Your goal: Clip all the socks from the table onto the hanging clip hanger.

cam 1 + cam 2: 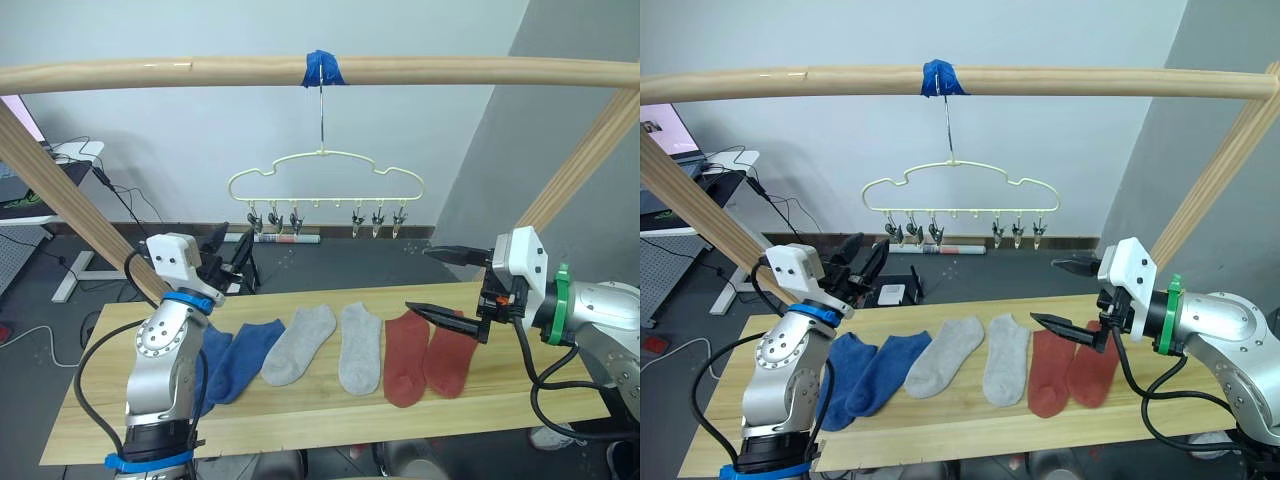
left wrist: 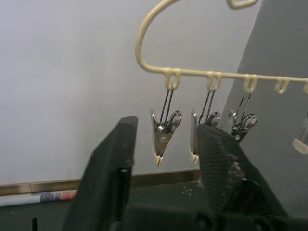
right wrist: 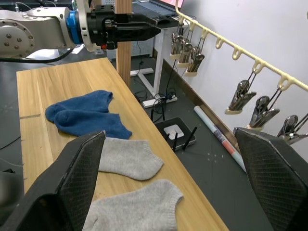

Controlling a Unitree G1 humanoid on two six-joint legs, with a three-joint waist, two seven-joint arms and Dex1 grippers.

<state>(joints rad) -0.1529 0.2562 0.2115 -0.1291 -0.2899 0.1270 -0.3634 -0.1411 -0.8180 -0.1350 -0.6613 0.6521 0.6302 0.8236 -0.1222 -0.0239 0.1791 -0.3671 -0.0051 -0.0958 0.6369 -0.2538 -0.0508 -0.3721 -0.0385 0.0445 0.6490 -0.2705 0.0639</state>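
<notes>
Both my tools are released: right tool (image 1: 440, 283) should drop squarely onto the rust-red socks (image 1: 427, 355), left tool (image 1: 228, 255) moving near the clip hanger (image 1: 325, 180).

Left arm bent upward, forearm near vertical, left gripper (image 1: 228, 248) raised, jaws parted, holding nothing. Right arm extended in from the side, forearm level, right gripper (image 1: 438, 282) jaws spread wide, empty.
</notes>
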